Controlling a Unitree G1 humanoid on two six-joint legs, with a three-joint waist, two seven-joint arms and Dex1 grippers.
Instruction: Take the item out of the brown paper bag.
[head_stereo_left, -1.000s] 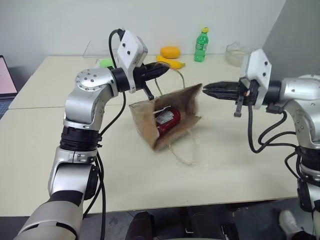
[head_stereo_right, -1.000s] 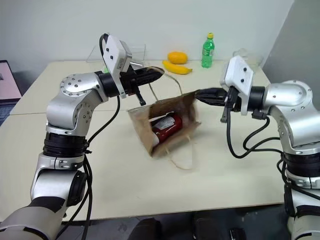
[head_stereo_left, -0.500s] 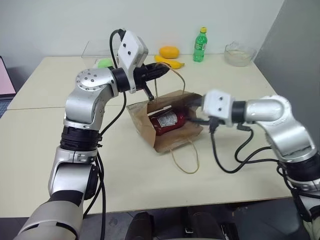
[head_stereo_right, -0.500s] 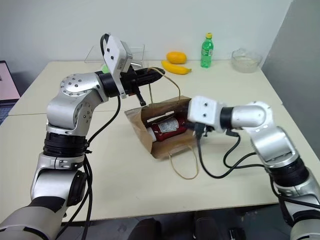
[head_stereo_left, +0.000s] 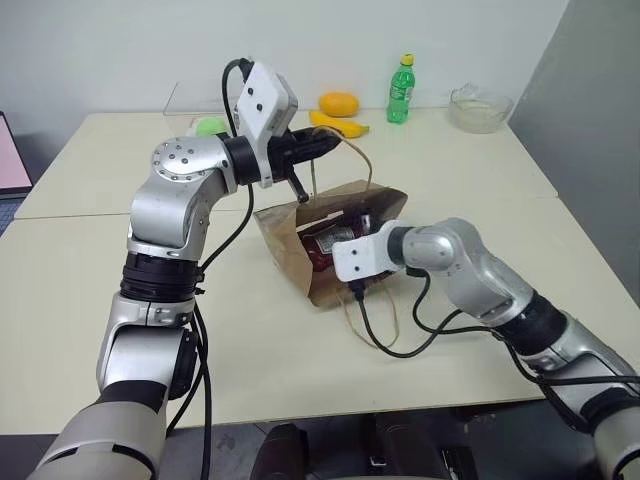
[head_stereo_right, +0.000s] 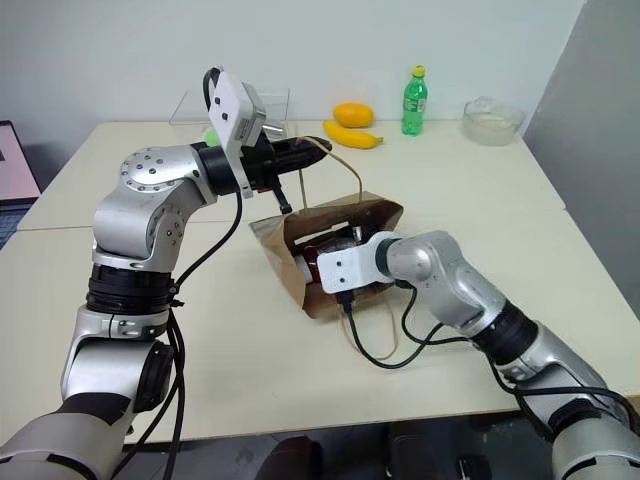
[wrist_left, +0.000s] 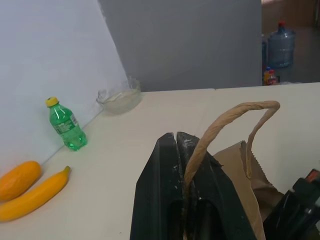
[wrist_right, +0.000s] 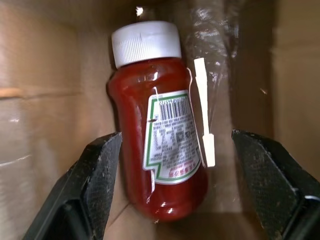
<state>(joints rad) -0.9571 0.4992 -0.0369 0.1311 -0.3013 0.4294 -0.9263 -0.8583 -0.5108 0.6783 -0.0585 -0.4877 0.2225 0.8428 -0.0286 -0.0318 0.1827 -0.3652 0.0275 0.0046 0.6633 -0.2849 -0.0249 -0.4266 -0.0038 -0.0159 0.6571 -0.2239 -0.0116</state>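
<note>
Since a second earlier, the right gripper (head_stereo_right: 340, 262) had swung down and leftward from beside the bag into the mouth of the brown paper bag (head_stereo_right: 295, 262), its jaws going from closed to wide; the left arm had not moved.

From the head views, the bag lay on its side on the counter (head_stereo_left: 90, 300), mouth toward the robot, with the right wrist at the opening. The left gripper (head_stereo_left: 325, 140) hung above the bag's far edge, pinching one tan handle (head_stereo_left: 358, 150). A green soda bottle (head_stereo_left: 402, 90) and yellow fruit (head_stereo_left: 340, 104) stood at the counter's far side, well apart from the bag.

At the left wrist, the jaws were shut on the handle loop, and a glass bowl (wrist_left: 119, 96) stood near the soda bottle.

At the right wrist, the red squeeze bottle (wrist_right: 157, 120) lay inside the bag between the wide-open jaws, neither finger touching it.
</note>
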